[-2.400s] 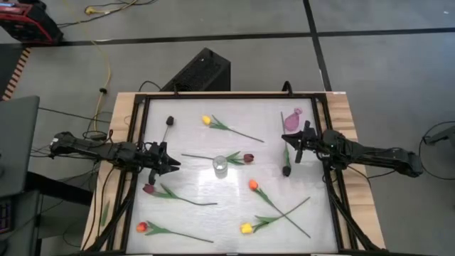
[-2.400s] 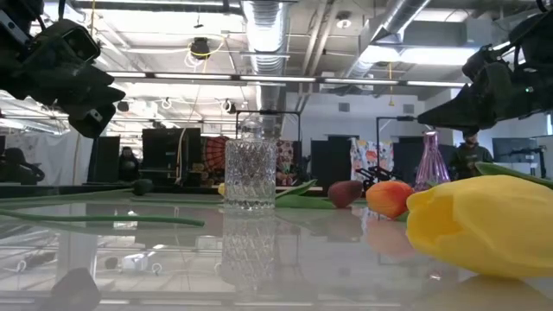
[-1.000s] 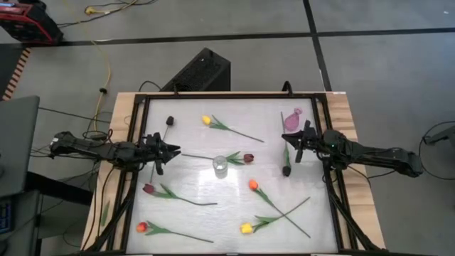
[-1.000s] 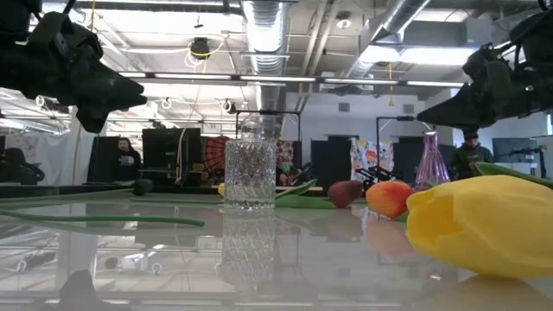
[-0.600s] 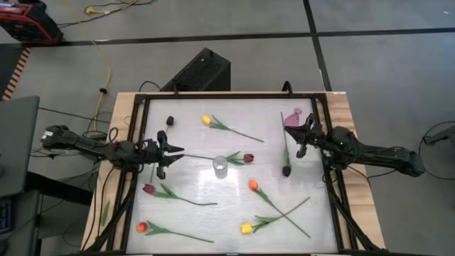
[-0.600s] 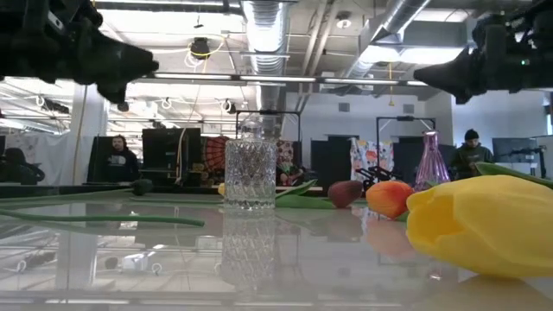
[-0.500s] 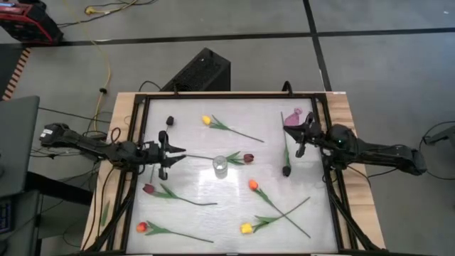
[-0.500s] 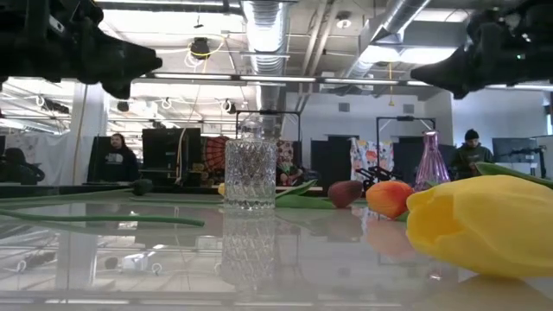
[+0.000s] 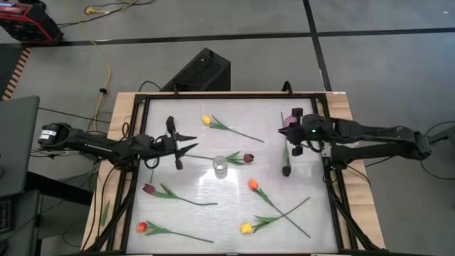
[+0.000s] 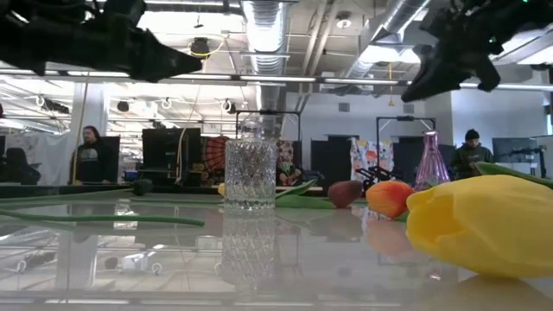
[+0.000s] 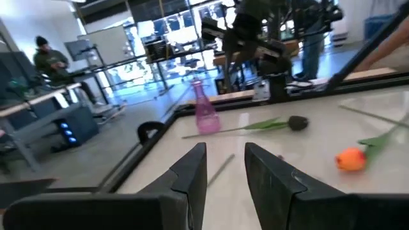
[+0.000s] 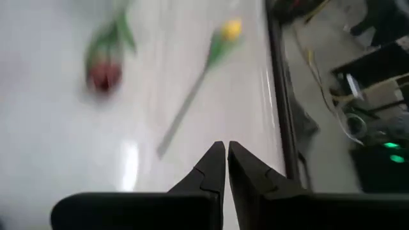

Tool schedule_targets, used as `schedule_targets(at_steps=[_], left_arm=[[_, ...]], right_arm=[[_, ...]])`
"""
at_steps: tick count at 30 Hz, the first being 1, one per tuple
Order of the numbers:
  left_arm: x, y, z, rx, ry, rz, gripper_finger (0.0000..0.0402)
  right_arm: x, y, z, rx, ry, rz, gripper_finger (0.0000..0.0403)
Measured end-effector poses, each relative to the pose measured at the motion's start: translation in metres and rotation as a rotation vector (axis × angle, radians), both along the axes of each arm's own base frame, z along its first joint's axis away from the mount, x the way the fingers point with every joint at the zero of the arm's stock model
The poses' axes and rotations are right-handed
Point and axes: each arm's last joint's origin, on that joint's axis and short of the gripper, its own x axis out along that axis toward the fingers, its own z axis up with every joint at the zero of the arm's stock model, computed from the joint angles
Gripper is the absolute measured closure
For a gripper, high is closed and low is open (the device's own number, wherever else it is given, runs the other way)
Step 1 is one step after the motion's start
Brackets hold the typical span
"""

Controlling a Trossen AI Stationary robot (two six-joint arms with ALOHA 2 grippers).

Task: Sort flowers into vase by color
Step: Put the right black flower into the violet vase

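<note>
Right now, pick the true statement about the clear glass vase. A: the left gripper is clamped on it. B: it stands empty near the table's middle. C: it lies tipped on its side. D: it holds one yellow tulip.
B: the clear glass vase stands upright near the table's middle with no stem in it, and the left gripper hangs open, apart from it.

Legible text, labels, brands, numbers, signs: none in any view, whether on table, arms, vases, flowers, or in the room behind.
</note>
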Motion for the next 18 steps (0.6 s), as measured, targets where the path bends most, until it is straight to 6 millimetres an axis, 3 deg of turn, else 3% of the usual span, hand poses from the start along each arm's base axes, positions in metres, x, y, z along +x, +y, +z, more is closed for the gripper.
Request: schedule_targets(at_steps=[4, 10, 18], left_arm=[[0.009, 0.005, 0.008, 0.045, 0.01, 0.03, 0.0306], [0.012, 0.01, 0.011, 0.046, 0.015, 0.057, 0.0306], [0.011, 0.015, 0.009, 0.036, 0.033, 0.08, 0.0306]], right_arm=[[0.01, 0.001, -0.005, -0.087, 0.237, 0.024, 0.0355], [0.024, 0.008, -0.036, -0.236, 0.634, 0.263, 0.0355], [0.048, 0.013, -0.077, -0.415, 0.979, 0.378, 0.0336]])
